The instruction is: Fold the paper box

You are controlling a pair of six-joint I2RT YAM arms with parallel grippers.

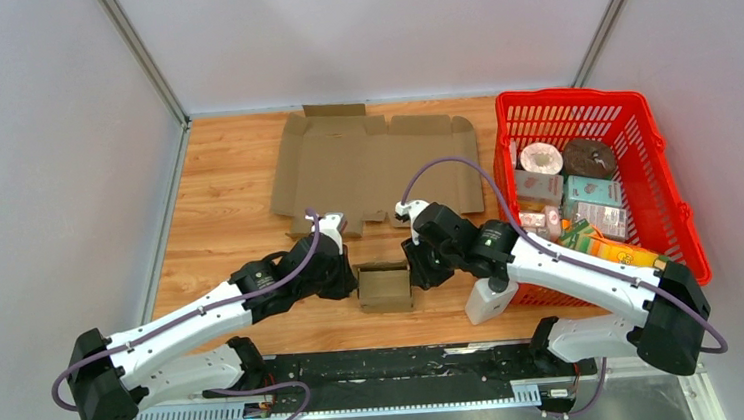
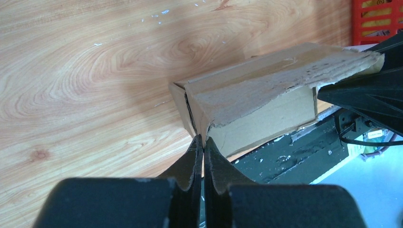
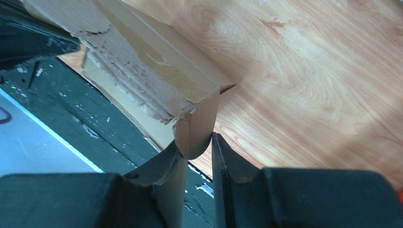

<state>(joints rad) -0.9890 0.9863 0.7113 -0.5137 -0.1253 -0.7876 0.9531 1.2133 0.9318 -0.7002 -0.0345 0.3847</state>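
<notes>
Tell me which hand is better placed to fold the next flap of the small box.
Right, probably. The right hand has a flap of the small box between its fingers, while the left hand is shut on the opposite wall, steadying it.

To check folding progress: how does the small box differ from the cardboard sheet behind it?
The small box stands folded, with walls; the cardboard sheet lies flat, unfolded. The small box is compact; the cardboard sheet spreads much wider. Both are brown cardboard.
</notes>
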